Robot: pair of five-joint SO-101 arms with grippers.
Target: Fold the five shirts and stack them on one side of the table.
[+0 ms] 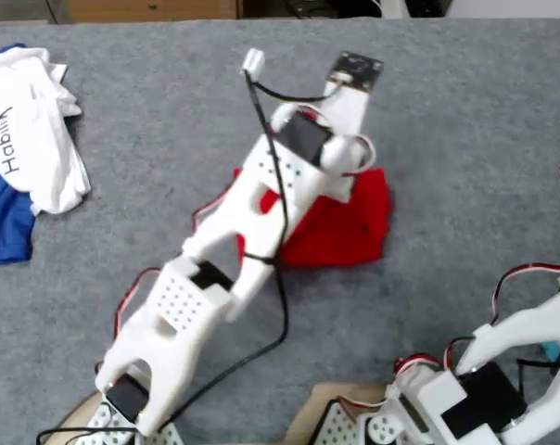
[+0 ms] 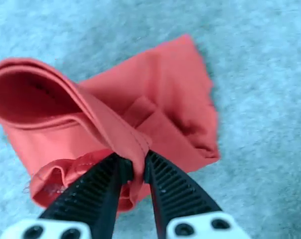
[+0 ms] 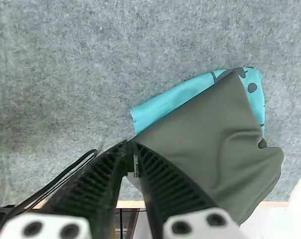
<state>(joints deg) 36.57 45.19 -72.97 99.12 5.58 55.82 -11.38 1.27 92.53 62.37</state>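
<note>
Diagonally outstretched, the left arm (image 1: 261, 204) holds its pincer (image 2: 133, 164) clamped on the red shirt (image 2: 160, 99).

A red shirt (image 1: 340, 227) at centre; white shirt (image 1: 34, 130) with dark lettering over blue shirt (image 1: 2, 222), upper left; olive shirt (image 3: 210, 154) on dark-spotted teal shirt (image 3: 160, 107); grey desk (image 1: 465, 120).

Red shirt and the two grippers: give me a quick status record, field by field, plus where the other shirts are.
red shirt: mid-table, partly folded, one fold lifted
grey shirt: lying over the teal shirt, near the table edge
white shirt: crumpled, overlapping the blue shirt at one side
left gripper: shut on the red shirt's raised fold
right gripper: shut and empty above the grey shirt
</note>
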